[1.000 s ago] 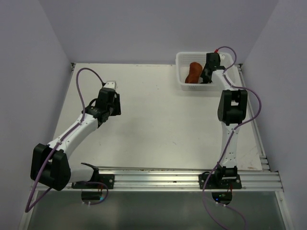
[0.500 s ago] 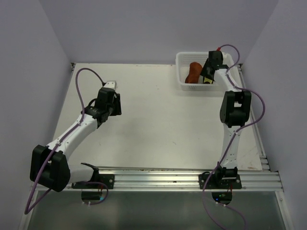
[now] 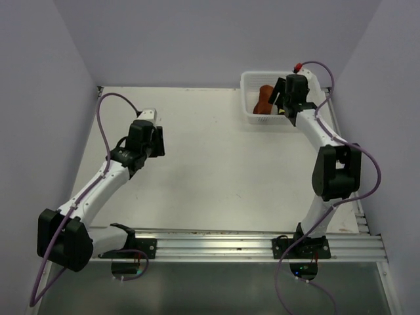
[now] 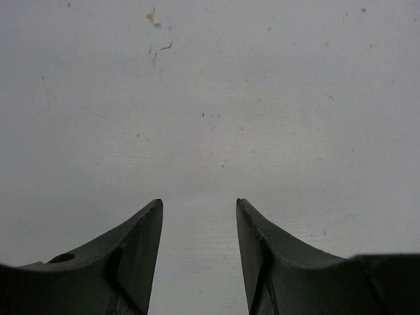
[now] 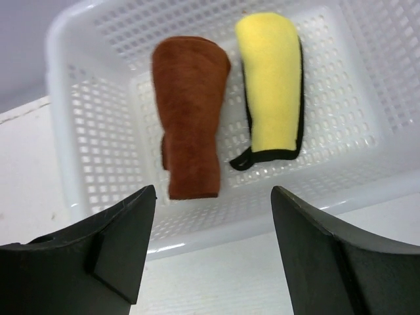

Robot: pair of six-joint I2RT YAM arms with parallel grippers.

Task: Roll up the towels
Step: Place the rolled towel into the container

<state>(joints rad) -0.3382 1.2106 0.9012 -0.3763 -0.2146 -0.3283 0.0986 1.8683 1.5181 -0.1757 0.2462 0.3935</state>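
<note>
Two rolled towels lie side by side inside the white mesh basket [image 5: 79, 131]: a rust-brown towel [image 5: 190, 111] on the left and a yellow towel [image 5: 272, 79] with dark edging on the right. From the top view the brown towel [image 3: 264, 98] shows; the yellow one is mostly hidden behind the arm. My right gripper [image 5: 213, 191] hangs open above the basket's near rim with nothing between its fingers. Over bare table at the left, my left gripper [image 4: 199, 203] is open and holds nothing.
The basket [image 3: 248, 98] stands at the table's back right corner, close to the right-hand edge. Purple cables loop off both arms. A metal rail [image 3: 223, 239] runs along the near edge. Walls close in the table at the back and sides.
My right gripper has opened wide, let go of the yellow towel in the basket and pulled back up over the near rim. The left arm has shifted slightly.
</note>
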